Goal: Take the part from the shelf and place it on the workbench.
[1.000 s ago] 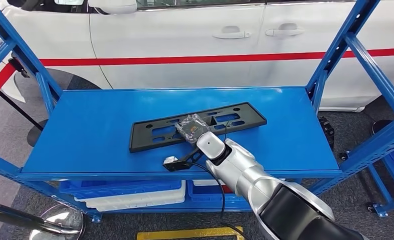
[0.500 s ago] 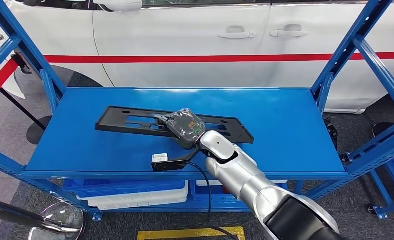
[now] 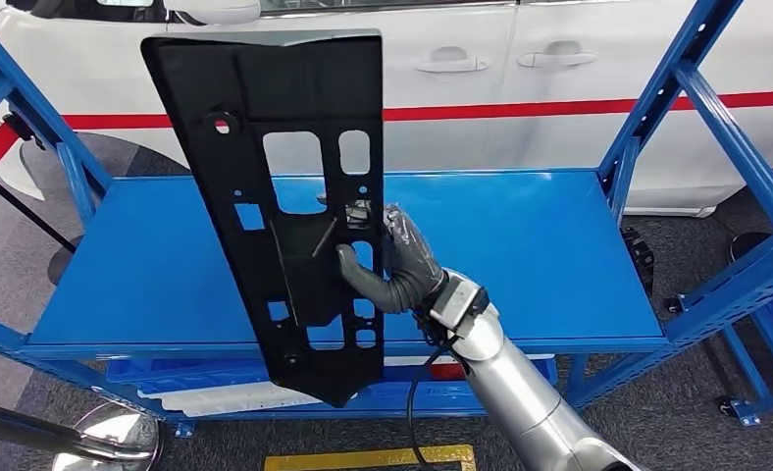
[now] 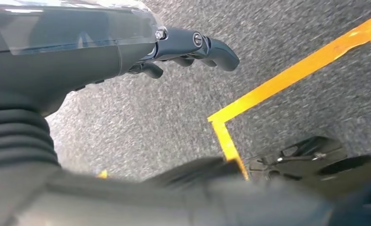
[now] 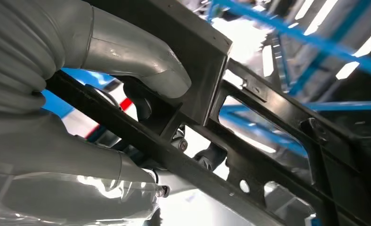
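I have the part [image 3: 294, 206], a long black plastic frame with cut-outs, up off the shelf [image 3: 559, 245] and standing nearly on end in front of the head camera. The right robot hand [image 3: 397, 270] is grasping it around the middle web: in the right wrist view the grey thumb [image 5: 141, 61] presses on one face and darker fingers [image 5: 212, 155] show through the openings behind. The left robot hand [image 4: 193, 47] hangs over grey floor by a yellow line [image 4: 287, 75], fingers open, holding nothing.

What worries me from here is leverage. About half of the part rises above the grip, so I judge it unwieldy; a quick wrist turn or a walking step could make it pivot in the fingers or slip out. The plastic looks thin and cut through with holes, so it may flex and loosen the hold.

The second risk is clearance. The blue uprights [image 3: 657, 98] of the shelf stand on both sides, and a white car [image 3: 520, 88] is parked just behind. Swinging the long part while turning away could clip a post or the car door.

Third, the part hides much of my head view, so I cannot see the table, and steering toward it would be partly blind.
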Motion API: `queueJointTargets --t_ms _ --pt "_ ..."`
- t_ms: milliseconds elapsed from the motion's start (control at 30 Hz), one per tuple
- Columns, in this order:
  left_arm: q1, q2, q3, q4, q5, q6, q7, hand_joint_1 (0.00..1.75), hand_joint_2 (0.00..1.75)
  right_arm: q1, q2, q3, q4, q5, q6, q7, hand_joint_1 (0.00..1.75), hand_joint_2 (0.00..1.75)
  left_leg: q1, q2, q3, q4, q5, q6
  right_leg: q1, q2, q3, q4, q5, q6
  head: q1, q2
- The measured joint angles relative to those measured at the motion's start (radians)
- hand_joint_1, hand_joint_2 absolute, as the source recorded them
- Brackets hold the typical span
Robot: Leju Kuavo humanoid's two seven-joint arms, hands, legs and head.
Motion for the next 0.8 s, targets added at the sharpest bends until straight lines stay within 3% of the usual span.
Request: queueJointTargets --t_ms 67,167,200,233,333,367,400,467,533,667,733,800 --pt "-0.001 0.002 0.001 0.0 0.001 0.004 -0.003 0.0 1.75 0.034 -0.005 0.0 -0.043 -0.012 0.015 -0.008 1.75 1.75 -0.007 -0.001 0.03 -0.061 0.009 0.01 0.0 0.0 0.0 -0.001 -0.001 0.009 0.0 0.0" --pt "0.001 0.003 0.002 0.0 0.003 0.004 -0.006 0.0 1.75 0.077 -0.011 0.001 -0.088 -0.013 0.019 -0.015 1.75 1.75 -0.004 -0.002 0.039 -0.078 0.016 0.02 0.0 -0.001 0.001 0.0 -0.004 0.026 0.0 0.0" --pt "0.002 0.003 0.002 0.0 0.003 0.004 -0.007 0.0 1.75 0.085 -0.013 0.001 -0.1 -0.013 0.019 -0.017 1.75 1.75 -0.001 -0.001 0.043 -0.086 0.02 0.025 0.0 -0.001 -0.005 0.017 -0.017 0.032 0.0 0.0" --pt "0.001 0.002 0.002 0.0 0.003 0.004 -0.008 0.0 1.75 0.091 -0.016 0.001 -0.11 -0.013 0.02 -0.019 1.75 1.75 0.002 0.0 0.046 -0.093 0.025 0.029 -0.001 -0.001 -0.022 0.055 -0.041 0.037 0.0 0.0" --pt "0.0 0.003 0.002 0.0 0.003 0.007 -0.016 0.0 1.75 0.117 -0.021 0.001 -0.127 -0.014 0.027 -0.021 1.75 1.75 0.001 0.001 0.045 -0.094 0.026 0.033 -0.008 -0.001 -0.11 0.236 -0.124 0.05 0.0 0.0" --pt "0.001 0.003 0.003 0.0 0.004 0.01 -0.021 0.0 1.75 0.129 -0.023 0.002 -0.131 -0.014 0.031 -0.021 1.75 1.75 0.001 0.001 0.044 -0.092 0.025 0.032 -0.011 -0.001 -0.125 0.266 -0.127 0.053 0.0 0.0" --pt "0.001 0.003 0.003 0.0 0.005 0.015 -0.029 0.0 1.75 0.141 -0.023 0.003 -0.136 -0.015 0.035 -0.021 1.75 1.75 0.002 0.0 0.044 -0.09 0.024 0.031 -0.014 -0.002 -0.122 0.258 -0.111 0.056 0.0 0.0" --pt "0.002 0.002 0.004 0.0 0.006 0.023 -0.044 0.0 1.75 0.159 -0.023 0.006 -0.151 -0.017 0.042 -0.021 1.75 1.75 0.003 -0.001 0.043 -0.08 0.018 0.024 -0.02 -0.004 -0.066 0.146 -0.046 0.059 0.0 0.0" --pt "0.001 0.002 0.004 0.0 0.006 0.034 -0.053 0.0 1.75 0.172 -0.023 0.01 -0.169 -0.017 0.046 -0.021 1.75 1.75 0.001 -0.002 0.037 -0.064 0.008 0.013 -0.019 -0.004 -0.014 0.039 -0.011 0.052 0.0 0.0" --pt "-0.005 0.001 0.008 0.0 0.025 0.059 -0.068 0.0 1.75 0.235 -0.022 0.013 -0.212 -0.015 0.053 -0.021 1.75 1.75 0.004 -0.003 0.032 -0.054 0.0 -0.01 -0.012 -0.002 -0.005 0.013 -0.009 0.021 0.0 0.0" --pt "-0.009 0.001 0.017 0.0 0.043 0.061 -0.063 0.0 1.75 0.258 -0.019 0.013 -0.23 -0.021 0.068 -0.01 1.75 1.75 0.006 -0.002 0.013 -0.006 -0.035 -0.02 -0.015 -0.004 -0.003 0.009 -0.006 0.007 0.0 0.0" --pt "-0.013 0.001 0.025 0.0 0.053 0.058 -0.051 0.0 1.75 0.268 -0.014 0.013 -0.237 -0.031 0.079 0.007 1.75 1.75 0.007 0.0 -0.038 0.114 -0.099 -0.026 -0.014 -0.006 -0.003 0.009 -0.007 0.001 0.0 0.0"
